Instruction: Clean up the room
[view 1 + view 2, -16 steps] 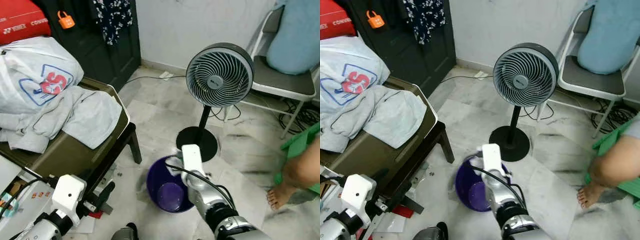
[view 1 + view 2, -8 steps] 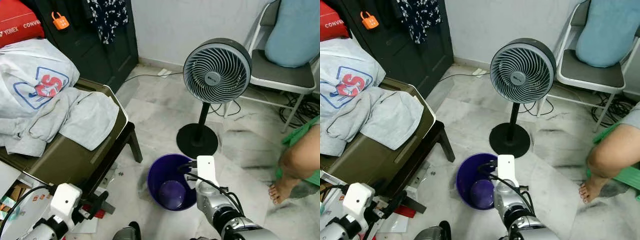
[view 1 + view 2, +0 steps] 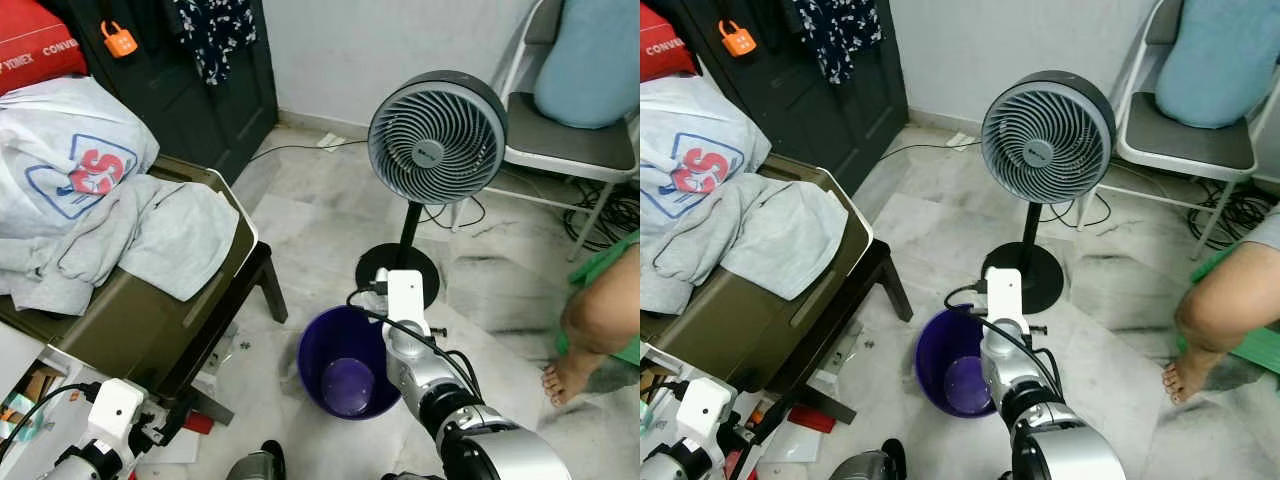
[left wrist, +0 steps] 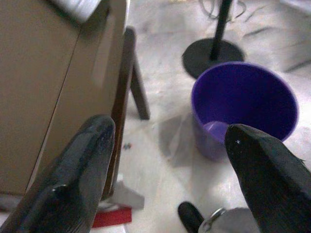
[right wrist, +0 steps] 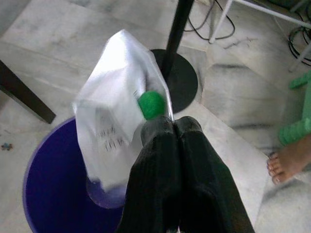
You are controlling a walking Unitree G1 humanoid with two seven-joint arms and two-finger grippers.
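Crumpled white plastic wrapper with green cap is pinched at closed right gripper fingertips, above round purple plastic bin; left gripper is held open.

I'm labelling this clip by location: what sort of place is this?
Probably a lived-in bedroom or spare room at home: clothes heaped on a low table, a standing fan on the marble floor, a purple bin and a folding chair.

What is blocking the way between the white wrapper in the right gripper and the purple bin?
Nothing visible. The right gripper holds the white wrapper by its edge, directly over the open mouth of the purple bin. The fan base stands beside the bin, not between them.
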